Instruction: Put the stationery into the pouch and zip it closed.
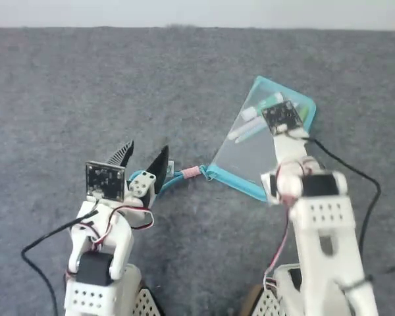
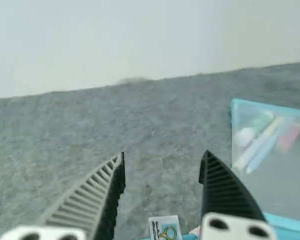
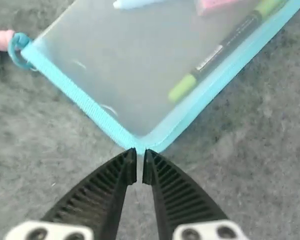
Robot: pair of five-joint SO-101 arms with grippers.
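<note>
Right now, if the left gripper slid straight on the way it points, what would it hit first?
Probably nothing nearby: the open left gripper aims across grey felt mat toward the pale wall. The clear turquoise-edged pouch lies off to one side.

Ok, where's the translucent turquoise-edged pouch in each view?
High view: translucent turquoise-edged pouch right of centre, under the right arm.
Left wrist view: pouch past the open left jaws, to one side.
Right wrist view: pouch corner pinched between the right jaws' tips.
Shared landmark: the pens inside it.
</note>
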